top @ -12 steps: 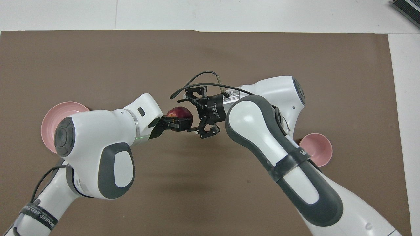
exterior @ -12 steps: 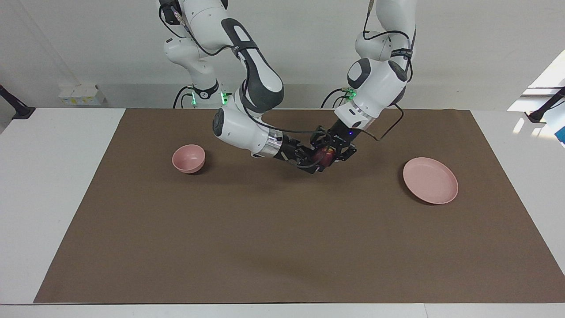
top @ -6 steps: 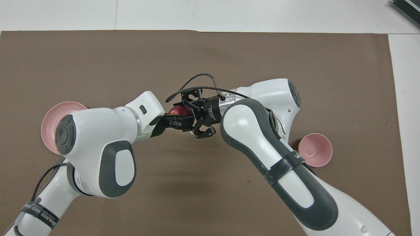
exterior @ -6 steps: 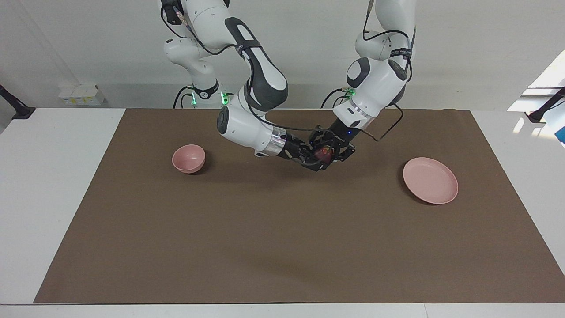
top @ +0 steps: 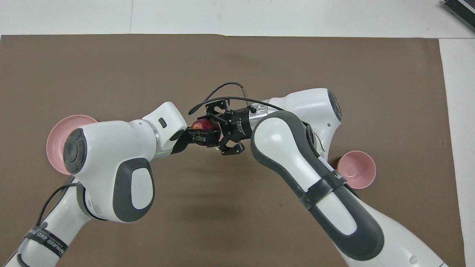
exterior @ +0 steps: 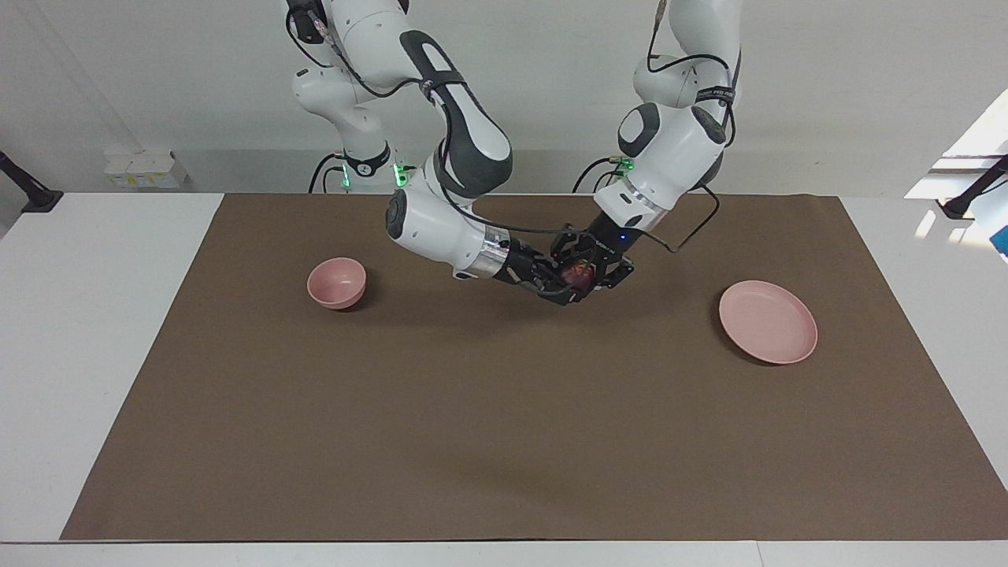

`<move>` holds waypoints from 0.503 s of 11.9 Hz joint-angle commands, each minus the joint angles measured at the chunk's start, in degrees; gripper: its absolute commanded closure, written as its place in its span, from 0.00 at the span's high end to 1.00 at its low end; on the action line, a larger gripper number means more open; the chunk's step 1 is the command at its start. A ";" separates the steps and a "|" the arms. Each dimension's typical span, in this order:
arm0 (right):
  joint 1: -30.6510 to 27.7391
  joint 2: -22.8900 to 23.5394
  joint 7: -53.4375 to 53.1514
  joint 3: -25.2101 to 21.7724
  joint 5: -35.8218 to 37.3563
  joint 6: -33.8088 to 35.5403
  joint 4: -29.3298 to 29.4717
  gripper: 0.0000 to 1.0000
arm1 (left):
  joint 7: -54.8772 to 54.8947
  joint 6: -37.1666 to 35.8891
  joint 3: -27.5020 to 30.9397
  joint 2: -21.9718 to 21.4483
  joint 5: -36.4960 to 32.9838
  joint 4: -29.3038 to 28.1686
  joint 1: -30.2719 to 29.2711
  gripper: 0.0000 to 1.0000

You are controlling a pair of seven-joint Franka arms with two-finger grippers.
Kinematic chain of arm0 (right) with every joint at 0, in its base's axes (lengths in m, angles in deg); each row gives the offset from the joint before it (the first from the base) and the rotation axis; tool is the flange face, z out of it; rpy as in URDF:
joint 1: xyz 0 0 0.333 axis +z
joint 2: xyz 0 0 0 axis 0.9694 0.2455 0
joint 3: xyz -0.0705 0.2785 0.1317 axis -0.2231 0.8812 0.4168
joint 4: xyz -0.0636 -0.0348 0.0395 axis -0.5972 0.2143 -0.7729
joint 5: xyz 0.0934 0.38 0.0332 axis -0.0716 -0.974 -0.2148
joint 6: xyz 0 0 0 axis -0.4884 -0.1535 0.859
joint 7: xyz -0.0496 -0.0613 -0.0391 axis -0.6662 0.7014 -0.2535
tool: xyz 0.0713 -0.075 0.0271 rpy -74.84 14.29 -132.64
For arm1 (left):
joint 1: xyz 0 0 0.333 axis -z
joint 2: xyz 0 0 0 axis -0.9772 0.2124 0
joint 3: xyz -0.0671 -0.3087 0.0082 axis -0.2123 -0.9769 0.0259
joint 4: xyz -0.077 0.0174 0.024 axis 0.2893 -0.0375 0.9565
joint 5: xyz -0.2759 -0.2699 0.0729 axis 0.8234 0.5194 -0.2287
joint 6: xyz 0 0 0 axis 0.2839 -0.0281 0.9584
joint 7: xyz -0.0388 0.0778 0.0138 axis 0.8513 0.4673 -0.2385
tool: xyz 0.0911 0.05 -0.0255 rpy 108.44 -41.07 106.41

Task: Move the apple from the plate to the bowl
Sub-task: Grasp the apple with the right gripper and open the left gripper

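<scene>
Both our grippers meet in mid-air over the brown mat: left gripper (exterior: 587, 272) clamps the apple (exterior: 580, 275), and right gripper (exterior: 568, 280) closes around it too. We judge the bowl (exterior: 336, 283) lies toward the right arm's end, the empty plate (exterior: 768, 322) toward the left's.

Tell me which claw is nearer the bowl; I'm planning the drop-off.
Right. Both meet at the apple above mid-table, but the right claw is on the apple's bowl side, the left claw on its plate side.
</scene>
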 commanded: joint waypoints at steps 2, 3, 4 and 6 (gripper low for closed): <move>-0.46 -0.93 2.23 0.22 -1.18 -0.43 -1.65 0.65 | -2.57 -0.61 1.27 -0.01 0.47 2.32 0.99 1.00; -0.63 -0.93 2.23 0.22 -1.18 -0.43 -1.65 0.65 | -2.49 -0.70 1.35 -0.36 0.38 2.32 0.64 1.00; -0.63 -0.93 2.23 0.13 -1.18 -0.43 -1.65 0.65 | -2.49 -1.57 1.35 -0.80 0.29 2.23 0.37 1.00; -0.72 -1.10 2.23 0.04 -1.01 0.09 -1.65 0.65 | -2.23 -4.82 1.70 -2.20 0.03 2.14 -0.59 1.00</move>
